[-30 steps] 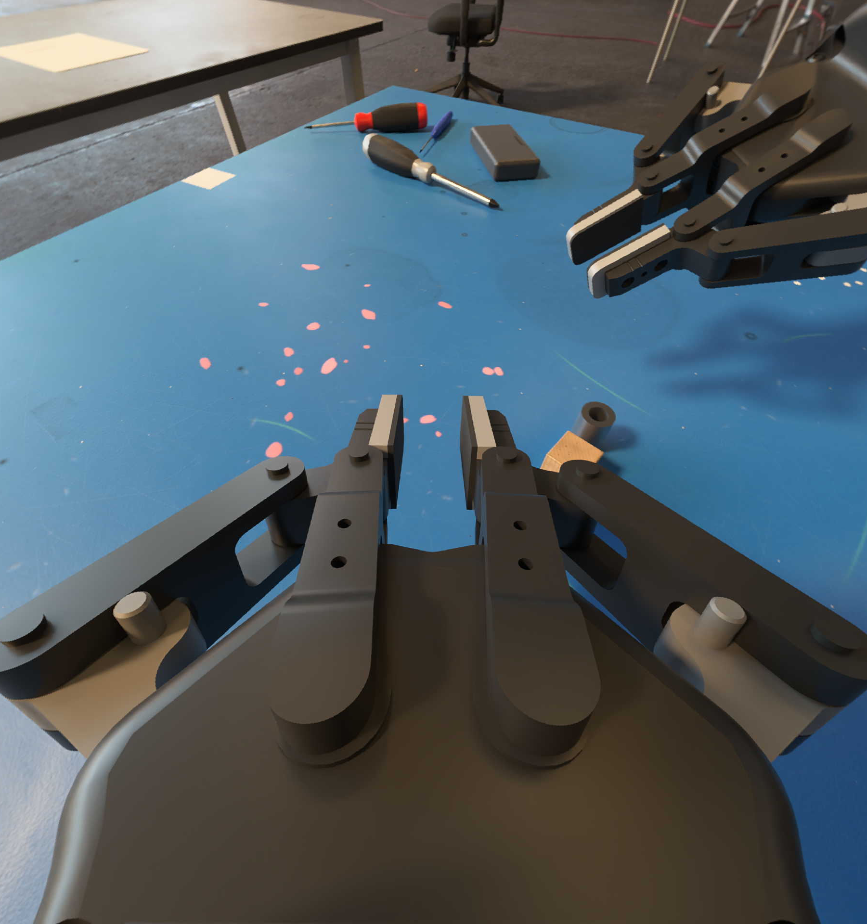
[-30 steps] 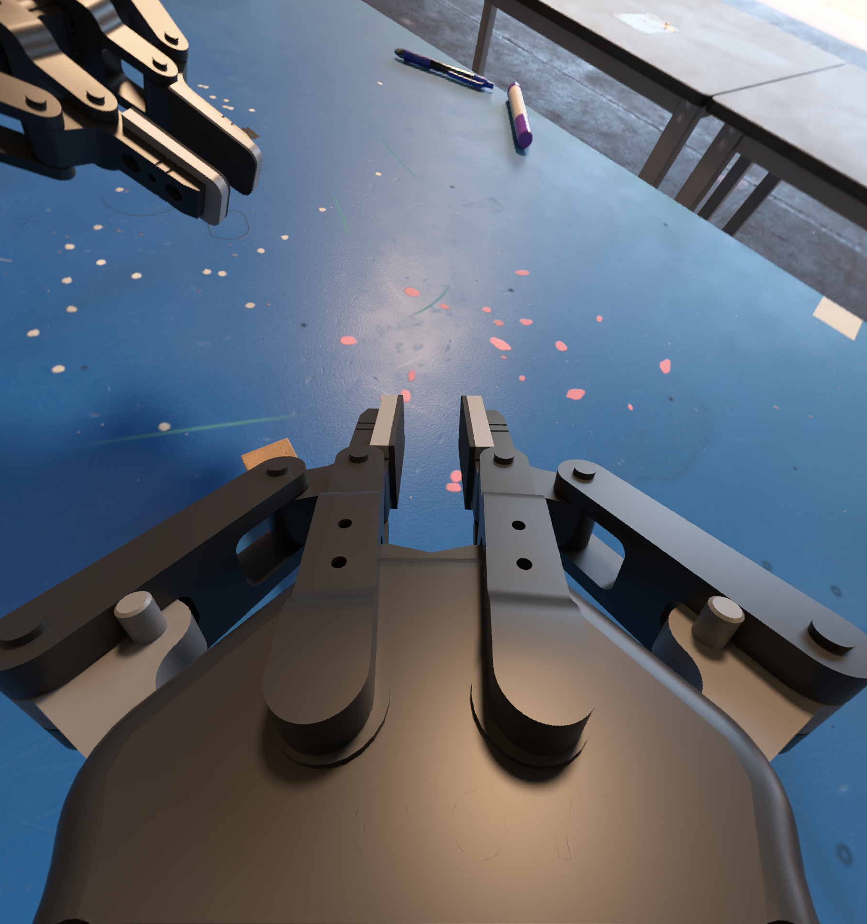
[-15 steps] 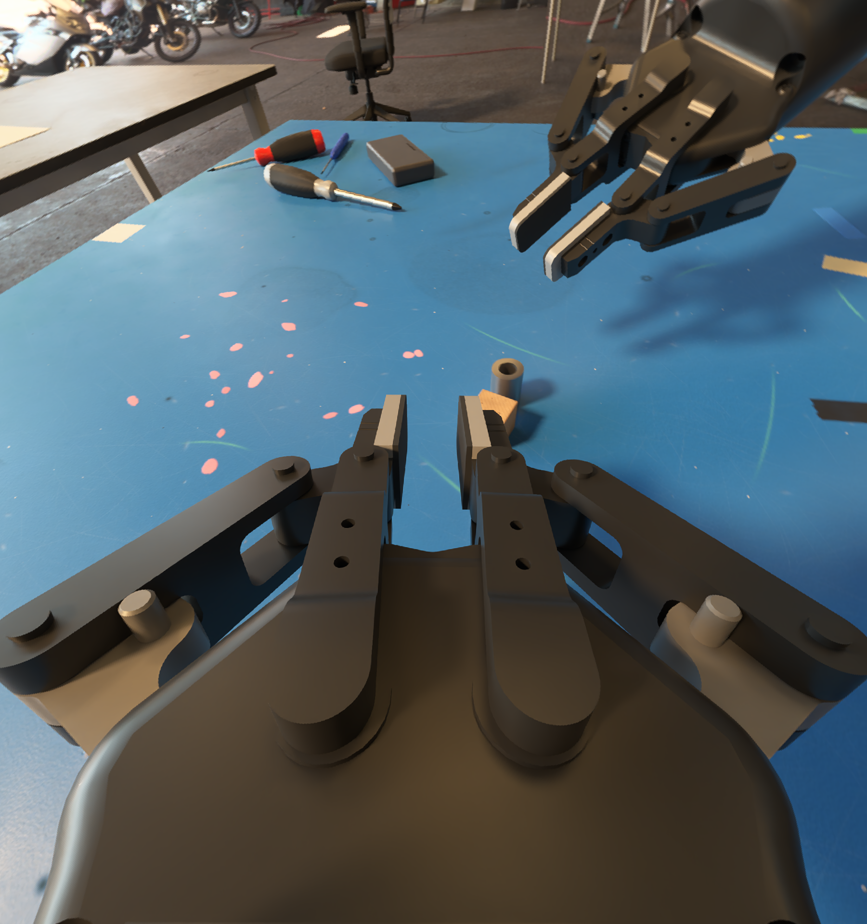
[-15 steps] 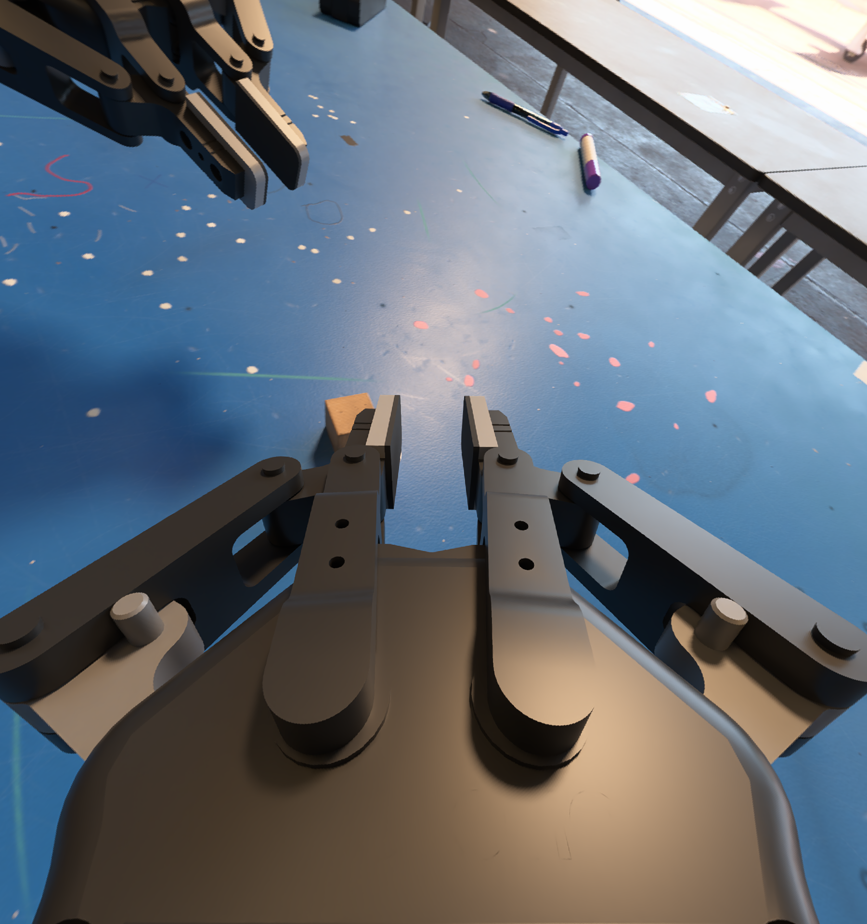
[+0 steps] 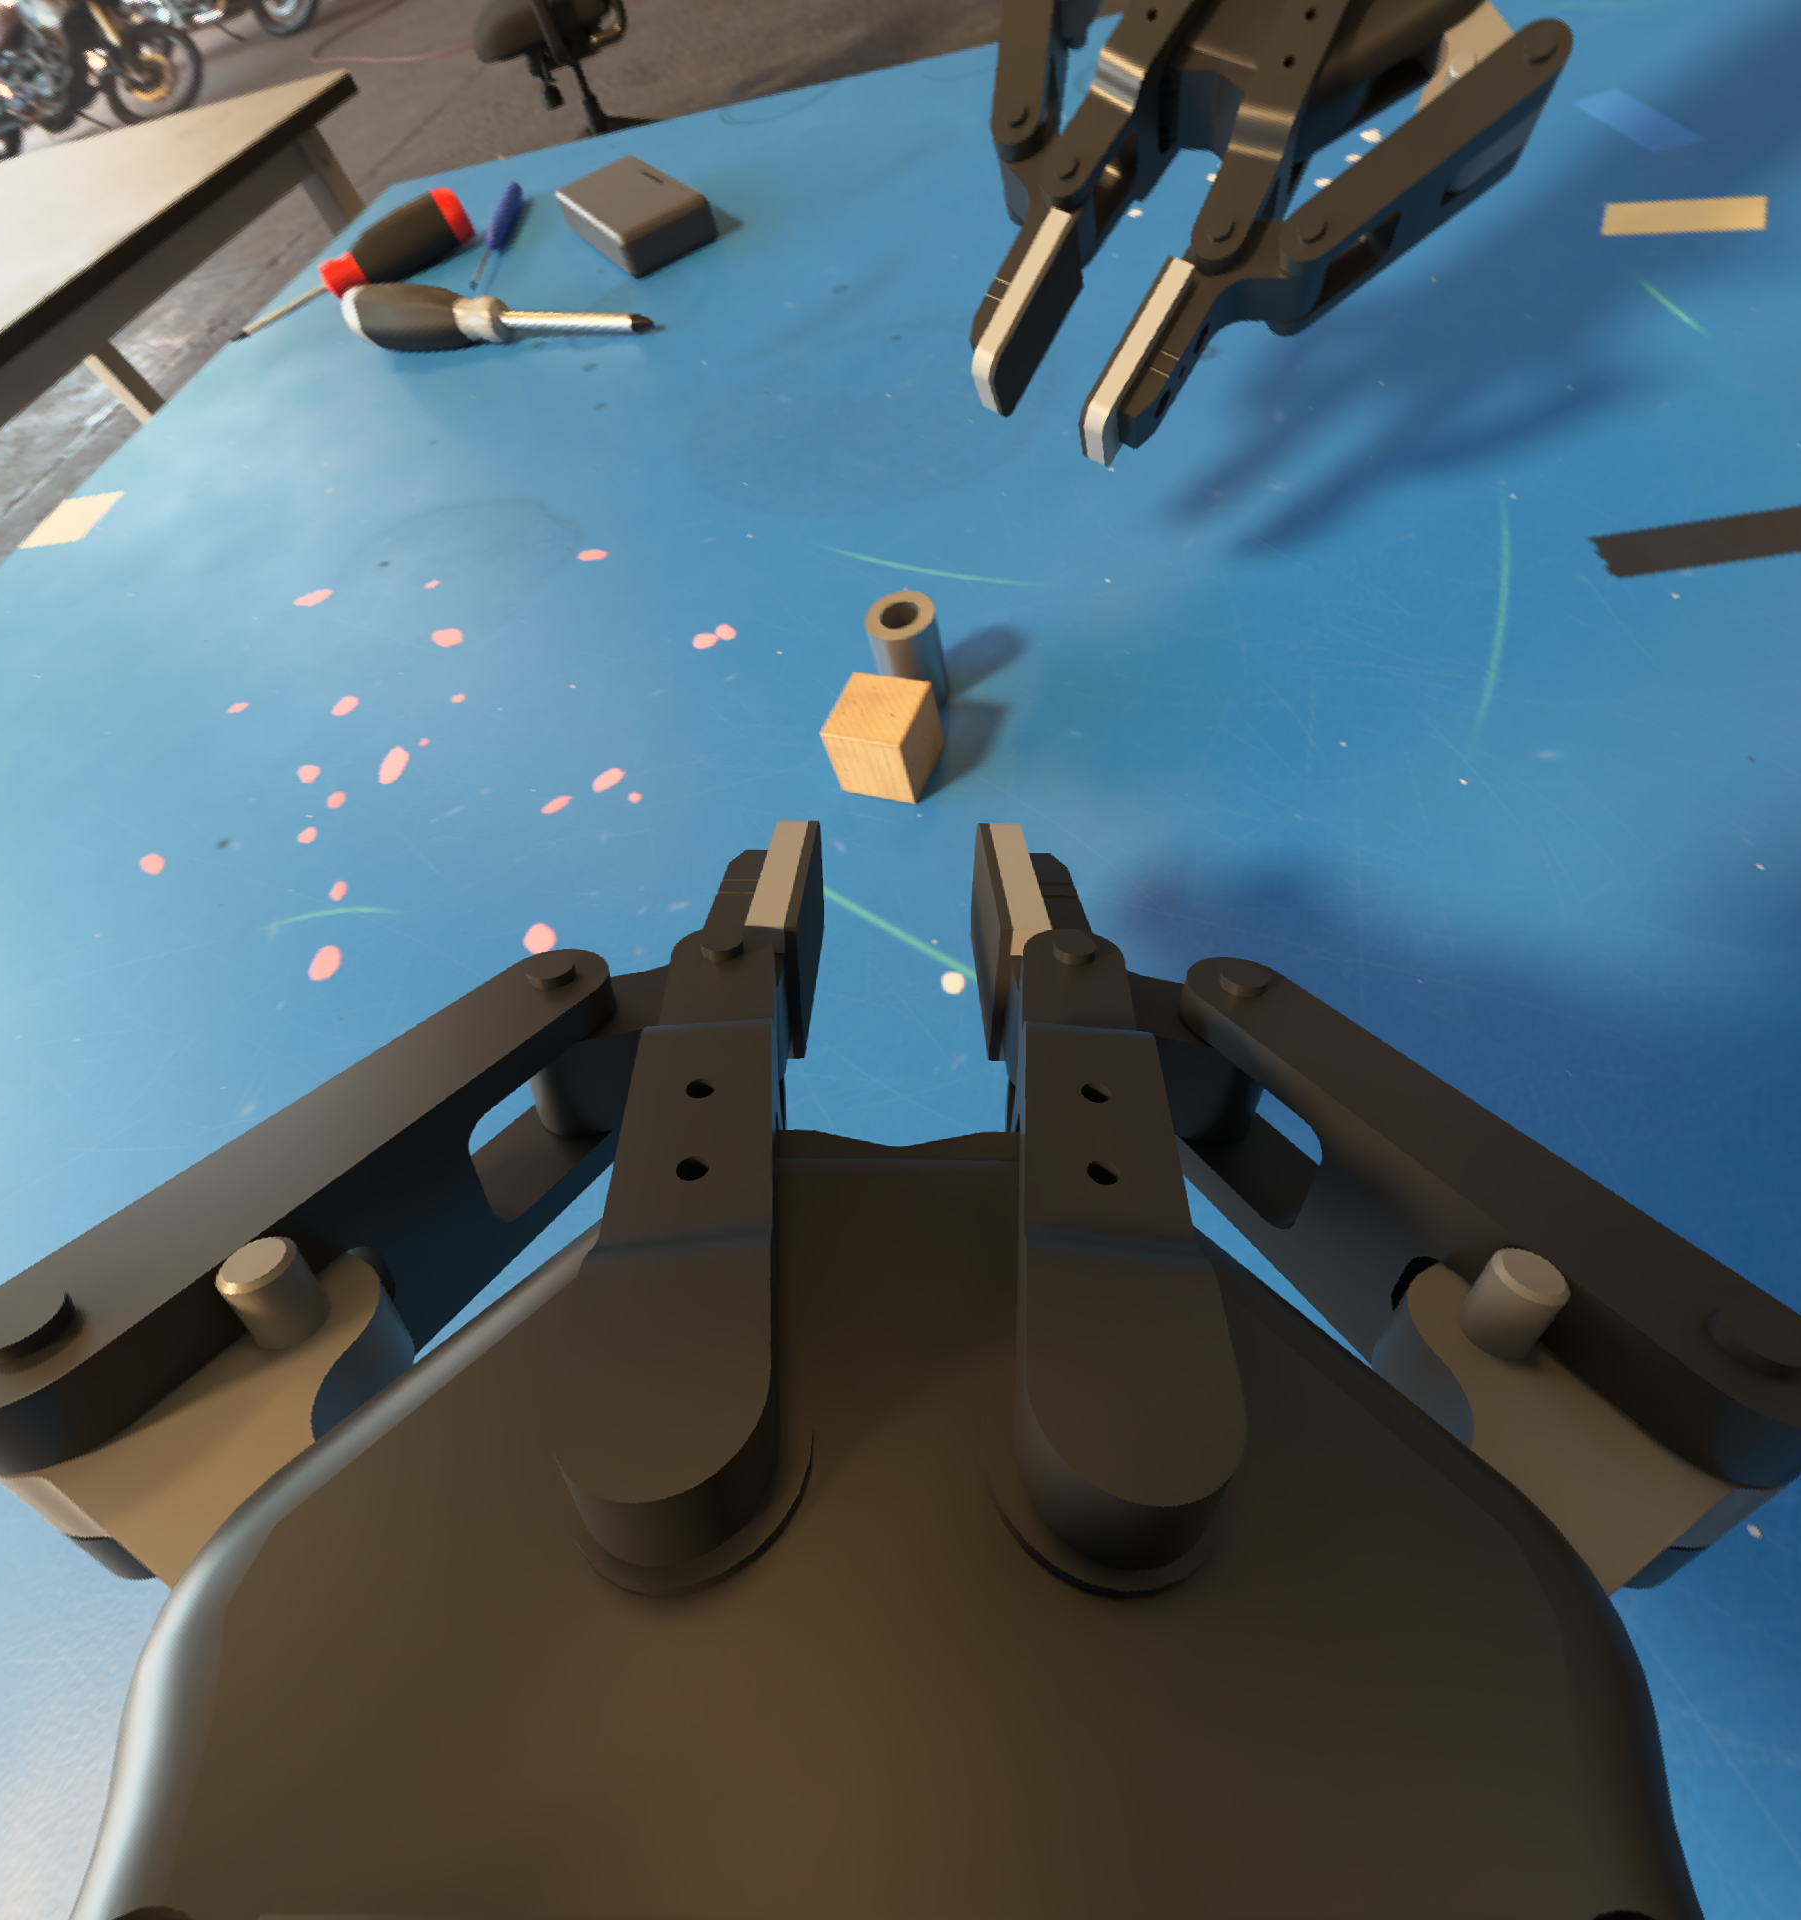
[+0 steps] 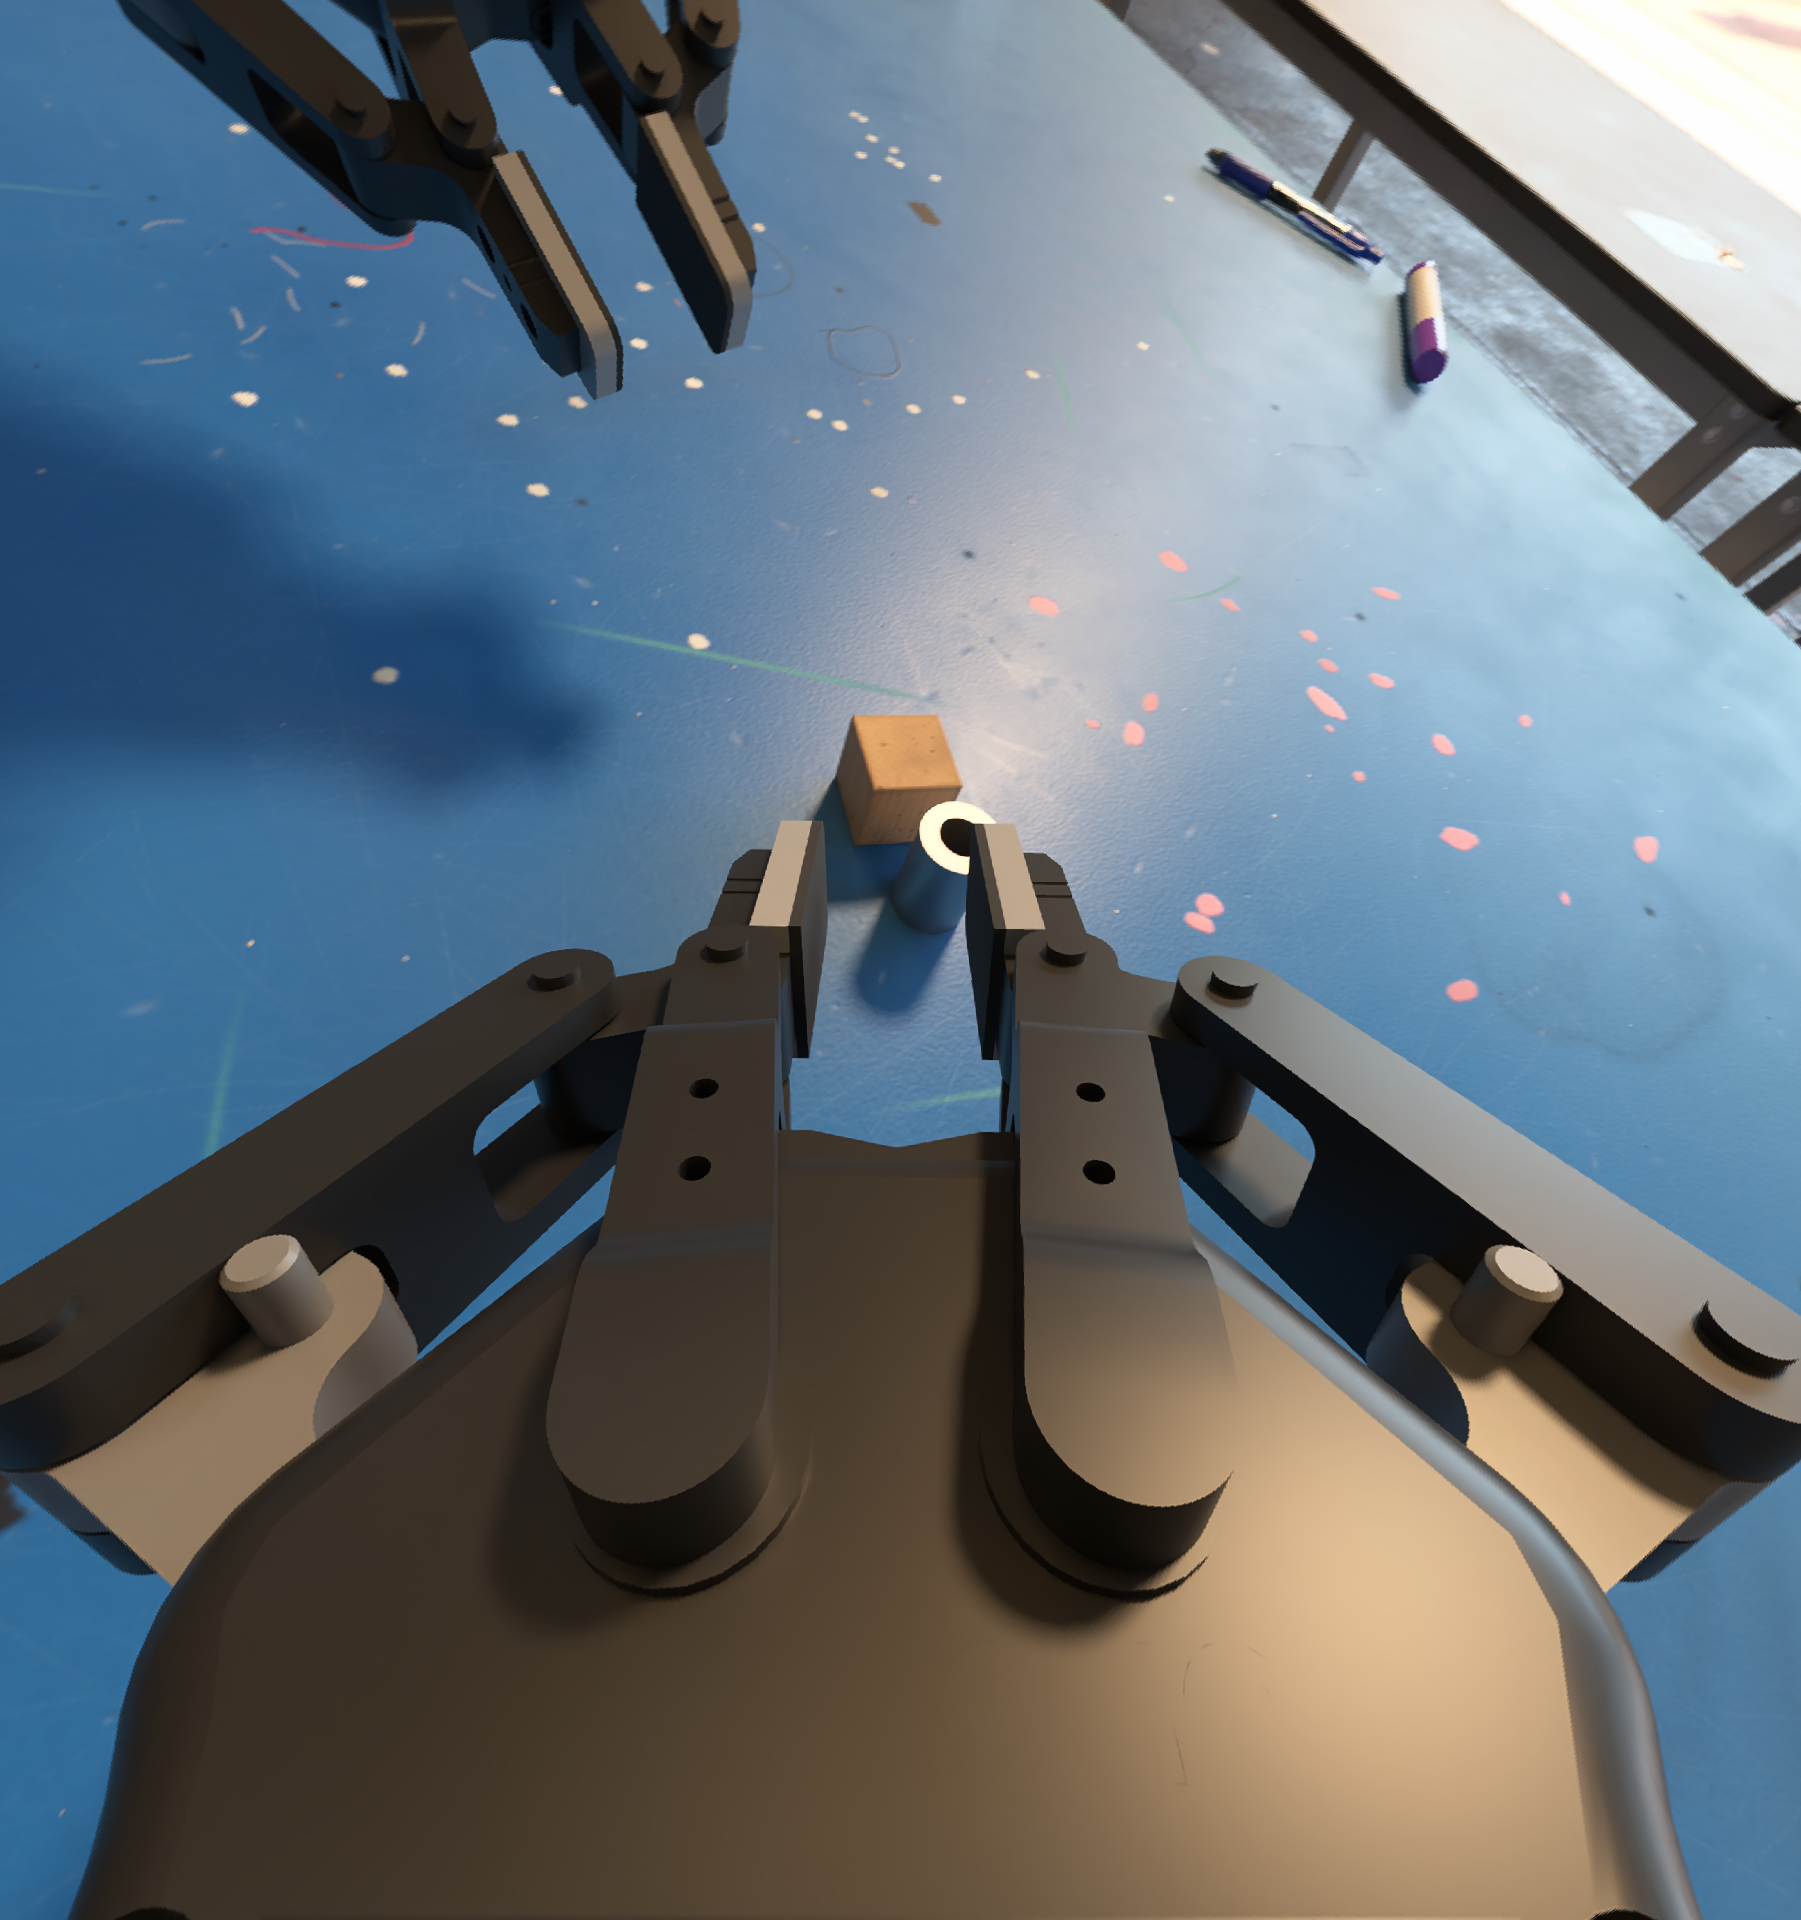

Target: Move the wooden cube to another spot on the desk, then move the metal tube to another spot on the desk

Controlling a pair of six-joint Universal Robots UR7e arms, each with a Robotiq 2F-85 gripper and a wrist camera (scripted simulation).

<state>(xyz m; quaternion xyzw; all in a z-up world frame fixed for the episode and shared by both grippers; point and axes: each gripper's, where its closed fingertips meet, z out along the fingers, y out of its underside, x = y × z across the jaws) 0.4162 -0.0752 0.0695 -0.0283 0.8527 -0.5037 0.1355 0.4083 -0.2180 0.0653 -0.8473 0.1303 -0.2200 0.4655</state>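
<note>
In the left wrist view, the left gripper [image 5: 896, 862] is seen nearest, its fingers spread apart with nothing between them, held above the blue desk [image 5: 1291, 831]. Just beyond its fingertips the wooden cube [image 5: 880, 736] is found resting on the desk, and the metal tube [image 5: 906, 636] is stood upright just behind it, close beside or touching it. Farther off, the right gripper [image 5: 1057, 405] is seen hanging over the desk, fingers likewise spread and empty. At the far edge, two screwdrivers [image 5: 460, 317] and a grey box [image 5: 636, 213] are laid. In the right wrist view, the tube [image 6: 935, 878] is framed between the spread fingers without being gripped, the cube [image 6: 896, 774] lying beyond it. A purple marker [image 6: 1424, 322] is seen far right.
</note>
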